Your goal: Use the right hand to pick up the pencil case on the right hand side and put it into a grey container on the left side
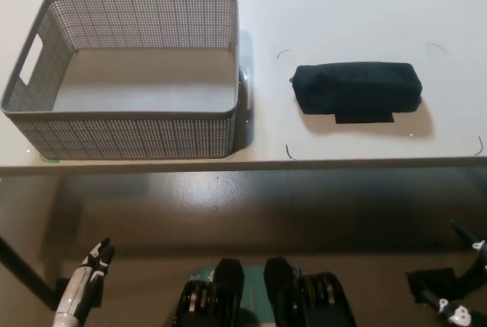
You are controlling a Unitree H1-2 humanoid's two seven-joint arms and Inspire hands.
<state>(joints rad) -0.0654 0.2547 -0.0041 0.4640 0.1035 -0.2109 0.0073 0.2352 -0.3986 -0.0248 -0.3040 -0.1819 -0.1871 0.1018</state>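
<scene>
The pencil case (356, 90) is lying flat on the white table (358, 7), its long side running left to right, on the right half of the tabletop. A short dark tab is sticking out from under its near edge. The grey basket (122, 138) is sitting on the left half of the table, well apart from the case, with its perforated walls upright and its floor showing bare.

The right hand (463, 293) is hanging low at the bottom right corner, below the table's front edge and well apart from the case, which is lying up and to the left of it. Only a few dark fingers with pale joints are showing there, spread apart, and they are gripping nothing; the rest of the hand is running off the edge of the view.

The left hand (85, 281) is resting at the bottom left, also below the table edge and beneath the basket's side of the table. Its white fingers are lying close together and are holding nothing.
</scene>
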